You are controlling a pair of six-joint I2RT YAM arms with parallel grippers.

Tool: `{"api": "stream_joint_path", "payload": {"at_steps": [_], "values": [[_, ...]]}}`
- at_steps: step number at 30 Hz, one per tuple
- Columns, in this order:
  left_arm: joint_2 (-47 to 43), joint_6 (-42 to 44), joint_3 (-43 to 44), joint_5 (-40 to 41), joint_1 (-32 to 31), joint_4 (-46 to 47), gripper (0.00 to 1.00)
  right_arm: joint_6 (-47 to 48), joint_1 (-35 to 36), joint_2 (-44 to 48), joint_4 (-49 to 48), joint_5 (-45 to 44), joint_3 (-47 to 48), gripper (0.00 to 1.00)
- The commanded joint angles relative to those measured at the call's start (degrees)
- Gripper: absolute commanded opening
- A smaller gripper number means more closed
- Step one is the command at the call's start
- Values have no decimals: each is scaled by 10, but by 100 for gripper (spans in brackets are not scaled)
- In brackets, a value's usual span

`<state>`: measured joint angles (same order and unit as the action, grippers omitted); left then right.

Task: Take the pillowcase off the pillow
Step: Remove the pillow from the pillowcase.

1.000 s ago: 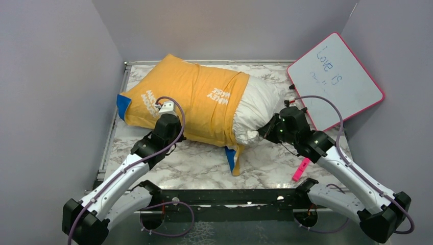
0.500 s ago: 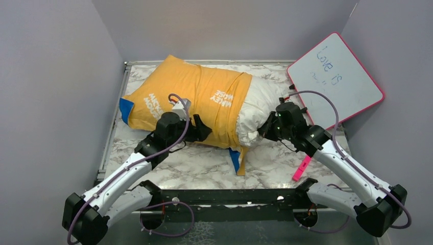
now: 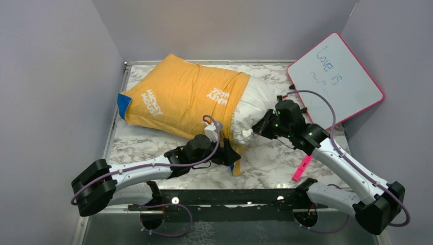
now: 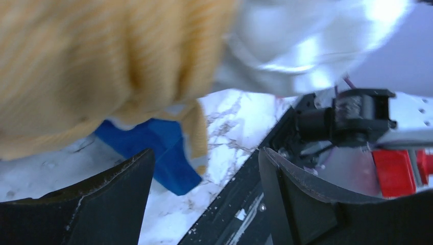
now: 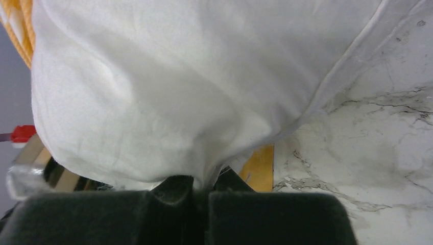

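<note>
The pillow (image 3: 258,99) lies across the far half of the table (image 3: 275,158), and the pillowcase (image 3: 184,99), orange face up with white lettering, covers its left end and middle. A blue corner (image 3: 123,105) of the pillowcase shows at the pillow's left end. In front of the pillow's middle, the left arm (image 3: 138,171) reaches low over the table. The left jaws stand wide apart and hold nothing. In the left wrist view their fingers (image 4: 306,204) flank a blue flap (image 4: 153,150) of the pillowcase that hangs onto the table below the pillow's near edge. The pillow's right end is bare, white and wrinkled. At its near right corner the right jaws are closed on the white fabric, which bunches into them in the right wrist view (image 5: 168,102). In front of the pillow's right end a pink marker (image 3: 301,168) lies on the table. To the right of the pillow a pink-edged whiteboard (image 3: 334,79) leans against the wall.
</note>
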<state>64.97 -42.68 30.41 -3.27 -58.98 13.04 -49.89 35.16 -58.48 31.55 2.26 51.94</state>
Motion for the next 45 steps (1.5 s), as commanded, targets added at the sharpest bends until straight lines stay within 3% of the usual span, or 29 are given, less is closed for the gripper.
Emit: {"api": "stream_joint_path", "payload": {"at_steps": [1, 3, 7, 10, 12, 14, 16, 19, 22, 25, 27, 30, 33, 37, 40, 43, 44, 45], "values": [[6, -101, -56, 111, -7, 84, 76, -29, 1, 23, -69, 8, 44, 1], [11, -98, -67, 131, -7, 115, 76, -40, 2, 24, -77, 27, 48, 1], [48, -29, -21, 177, -5, 131, 87, -71, 1, 34, -120, 81, 26, 1], [93, -16, 14, 180, 3, 142, 86, -73, 1, 44, -112, 75, 25, 1], [111, -9, 27, 183, 7, 149, 73, -67, 1, 47, -92, 62, 35, 1], [106, -6, 26, 202, 13, 147, 46, -57, 1, 52, -75, 47, 40, 1], [84, -2, 6, 217, 20, 147, 29, -46, 1, 57, -54, 12, 44, 1], [38, 14, -15, 241, 24, 103, 12, -33, 1, 59, -4, -65, 53, 1], [-8, 15, -16, 296, 24, -16, 0, -26, 1, 62, 42, -133, 64, 0], [-59, 30, -24, 369, 31, -122, 0, -21, 1, 76, 63, -166, 65, 1], [-92, 27, -33, 377, 70, -183, 0, -22, 1, 86, 78, -179, 55, 0], [-129, 42, -46, 312, 168, -205, 0, -37, 2, 103, 100, -177, 15, 0], [-137, 58, -42, 290, 225, -216, 0, -59, 1, 140, 96, -143, -46, 1], [-128, 77, -38, 213, 245, -170, 0, -78, 1, 200, 110, -129, -110, 1], [-112, 71, -44, 137, 245, -140, 1, -41, 1, 241, 93, -92, -126, 1], [-109, 58, -49, 104, 245, -152, 7, 9, 1, 255, 75, -48, -106, 12], [-115, 54, -52, 103, 245, -160, 8, 20, 1, 252, 80, -44, -82, 22], [-125, 51, -55, 103, 245, -166, 9, 32, 1, 248, 88, -42, -67, 38]]}}
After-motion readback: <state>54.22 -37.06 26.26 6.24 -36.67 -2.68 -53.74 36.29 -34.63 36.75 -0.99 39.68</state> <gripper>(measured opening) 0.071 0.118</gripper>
